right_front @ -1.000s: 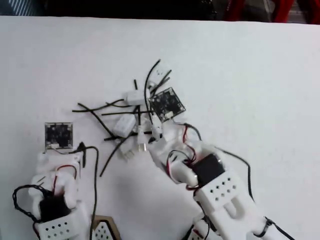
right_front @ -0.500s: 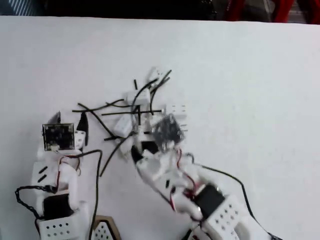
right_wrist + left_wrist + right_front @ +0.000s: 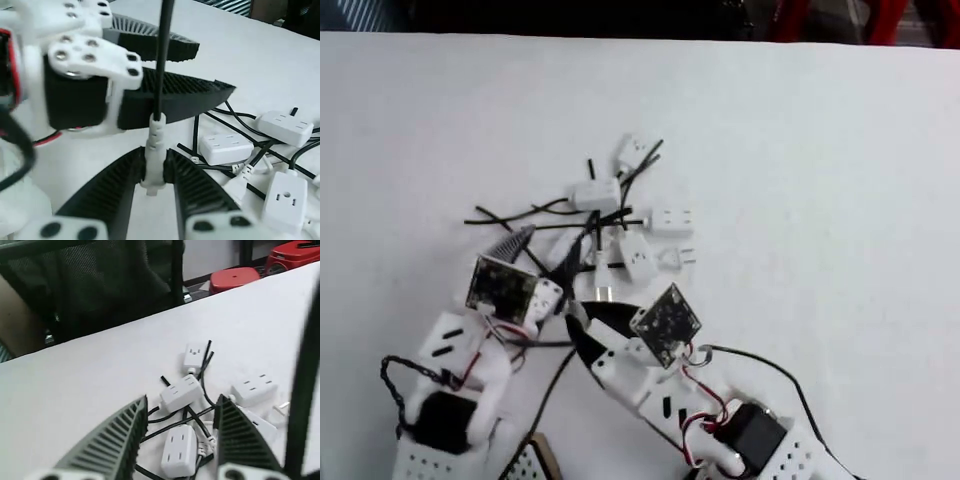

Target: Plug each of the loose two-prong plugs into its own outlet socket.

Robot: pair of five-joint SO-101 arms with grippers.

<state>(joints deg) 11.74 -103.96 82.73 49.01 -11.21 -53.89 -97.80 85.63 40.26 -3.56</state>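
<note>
Several white outlet sockets lie in a tangle of black cords mid-table: one [image 3: 632,152] farthest back, one [image 3: 595,193] in front of it, one [image 3: 670,220] to the right, and one [image 3: 638,255] nearest me. A loose two-prong plug [image 3: 675,260] rests beside that last socket. My left gripper [image 3: 545,248] stands open at the pile's near-left edge, its fingers [image 3: 117,437] framing two sockets [image 3: 181,390] [image 3: 176,450]. My right gripper [image 3: 154,172] is shut on a white plug [image 3: 153,162] whose black cord [image 3: 161,55] rises from it; it sits just in front of the pile [image 3: 578,322].
The two arms are close together; the left arm's ribbed fingers [image 3: 170,95] show just beyond the held plug. A black cord [image 3: 550,395] trails toward the table's front edge. A red stool [image 3: 235,277] stands beyond the far edge.
My right arm has drawn back from the pile toward the table's front, holding the plug and its cord. My left arm has swung right up to the pile. The sockets in the pile stayed where they were.
</note>
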